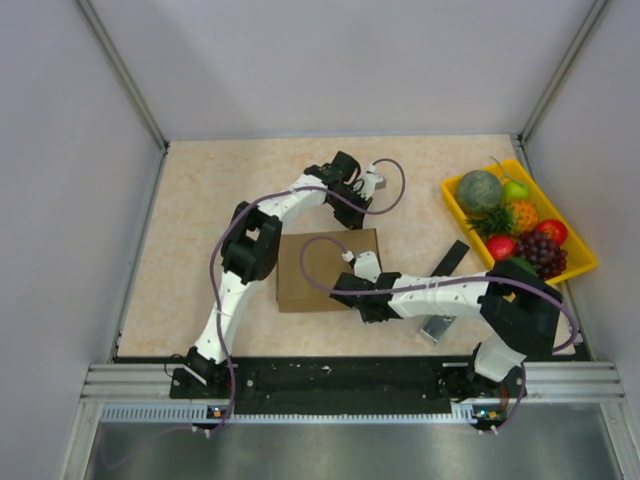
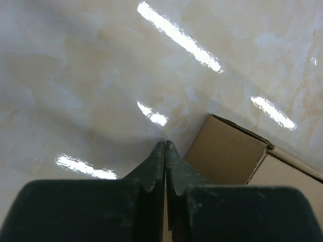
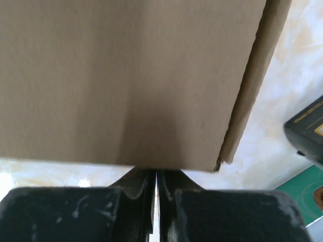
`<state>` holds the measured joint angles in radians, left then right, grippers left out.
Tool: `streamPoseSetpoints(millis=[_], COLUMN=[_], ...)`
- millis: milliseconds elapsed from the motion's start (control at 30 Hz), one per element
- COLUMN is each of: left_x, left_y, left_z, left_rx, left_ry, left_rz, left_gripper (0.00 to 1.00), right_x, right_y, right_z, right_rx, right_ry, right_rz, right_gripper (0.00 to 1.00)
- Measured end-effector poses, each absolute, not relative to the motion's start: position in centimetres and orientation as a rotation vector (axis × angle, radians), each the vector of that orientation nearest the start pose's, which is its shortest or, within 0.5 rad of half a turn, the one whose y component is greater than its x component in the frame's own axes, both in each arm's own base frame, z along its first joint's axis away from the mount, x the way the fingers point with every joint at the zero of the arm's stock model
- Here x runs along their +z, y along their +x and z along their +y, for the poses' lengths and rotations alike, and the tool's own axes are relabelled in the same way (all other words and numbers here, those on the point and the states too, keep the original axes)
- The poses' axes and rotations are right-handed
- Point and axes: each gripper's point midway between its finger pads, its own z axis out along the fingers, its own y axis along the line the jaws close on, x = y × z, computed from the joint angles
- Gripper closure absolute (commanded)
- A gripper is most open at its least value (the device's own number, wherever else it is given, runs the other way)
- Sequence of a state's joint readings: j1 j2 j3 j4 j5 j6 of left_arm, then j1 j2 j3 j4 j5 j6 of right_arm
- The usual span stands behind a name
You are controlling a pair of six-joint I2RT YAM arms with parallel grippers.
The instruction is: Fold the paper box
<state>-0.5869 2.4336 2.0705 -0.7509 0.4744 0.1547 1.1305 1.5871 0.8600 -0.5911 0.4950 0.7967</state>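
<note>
Paper box (image 1: 318, 278) mid-desk (image 1: 200, 200), slightly longer left-right. Right gripper (image 3: 156, 176) clenched, empty, tips at box's right edge; nearer. Left gripper (image 2: 165, 147) clenched, empty, just beyond far-right corner.

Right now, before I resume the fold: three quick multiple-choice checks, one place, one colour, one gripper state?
1. The yellow tray sits A) at the table's right edge B) at its left edge C) between the arm bases.
2. The paper box is A) white B) brown C) green.
3. The left gripper is A) wide open B) shut on the box C) shut, holding nothing.
A: the top view has it far right. B: plain brown cardboard in every view. C: its fingers meet over bare table, beside the box.
</note>
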Motion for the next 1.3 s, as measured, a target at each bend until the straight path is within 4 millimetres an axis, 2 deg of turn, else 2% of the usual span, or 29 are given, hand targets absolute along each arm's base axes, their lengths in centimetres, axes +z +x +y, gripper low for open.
streamPoseSetpoints(millis=[300, 567, 700, 767, 867, 967, 1133, 1233, 1300], left_x=[2.7, 2.9, 3.1, 3.4, 3.7, 3.9, 4.4, 4.5, 4.6], left_y=[41.0, 41.8, 42.0, 42.0, 42.0, 42.6, 44.1, 44.3, 44.2], left_z=[-35.1, -34.1, -33.8, -33.4, -32.5, -31.8, -30.9, -31.1, -31.6], left_rx=[-0.791, -0.765, -0.771, -0.796, -0.844, -0.877, -0.895, -0.897, -0.896], left_ry=[1.314, 1.403, 1.355, 1.273, 1.081, 0.891, 0.726, 0.708, 0.717], left_rz=[2.28, 2.178, 2.216, 2.286, 2.427, 2.512, 2.54, 2.533, 2.524], left_gripper=[1.0, 1.0, 0.92, 0.9, 0.82, 0.76, 0.74, 0.75, 0.75], right_x=[1.8, 1.9, 1.9, 2.0, 2.6, 4.4, 7.8, 7.0, 6.0], right_y=[19.5, 21.2, 21.0, 20.5, 19.2, 17.6, 17.4, 18.1, 17.8], right_z=[22.7, 22.6, 22.6, 22.8, 22.9, 22.4, 22.4, 21.1, 20.5], right_rx=[-0.328, -0.402, -0.373, -0.314, -0.142, 0.063, 0.382, 0.436, 0.431], right_ry=[-0.563, -0.834, -0.846, -0.771, -0.548, -0.285, 0.132, 0.381, 0.494], right_rz=[2.511, 2.38, 2.378, 2.41, 2.485, 2.534, 2.573, 2.63, 2.68], right_gripper=[1.0, 1.0, 1.0, 1.0, 1.0, 1.0, 1.0, 1.0, 1.0])
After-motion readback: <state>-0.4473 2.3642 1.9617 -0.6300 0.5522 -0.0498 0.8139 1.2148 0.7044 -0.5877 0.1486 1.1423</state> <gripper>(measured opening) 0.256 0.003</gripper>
